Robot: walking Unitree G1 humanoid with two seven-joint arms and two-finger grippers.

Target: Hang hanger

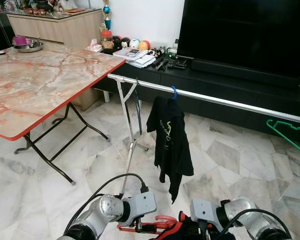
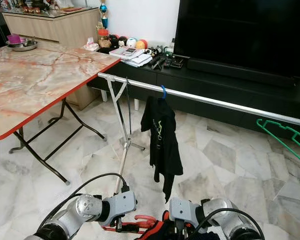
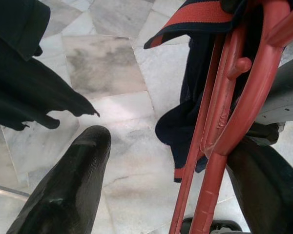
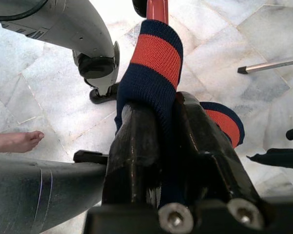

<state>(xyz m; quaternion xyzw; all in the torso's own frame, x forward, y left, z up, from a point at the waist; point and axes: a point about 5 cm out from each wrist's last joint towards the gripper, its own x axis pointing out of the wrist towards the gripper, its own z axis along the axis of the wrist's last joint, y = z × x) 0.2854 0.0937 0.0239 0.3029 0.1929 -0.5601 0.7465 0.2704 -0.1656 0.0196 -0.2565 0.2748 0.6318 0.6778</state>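
Landmark: silver rail [image 1: 215,98]. At its left end, marble-top table [image 1: 35,80]. Black shirt [image 1: 171,142] hangs mid-rail on blue hook. Green hanger [image 1: 290,134] at its right end. Below rail, near floor: left gripper [image 3: 151,175], fingers spread wide, red hanger [image 3: 219,126] against one finger. Right gripper [image 4: 158,146] clamped on navy-and-red striped garment [image 4: 154,63] draped on that hanger.

Bright, even daylight; sharp frames.

Red hanger [image 1: 149,223], striped garment draped (perhaps navy-red), held low
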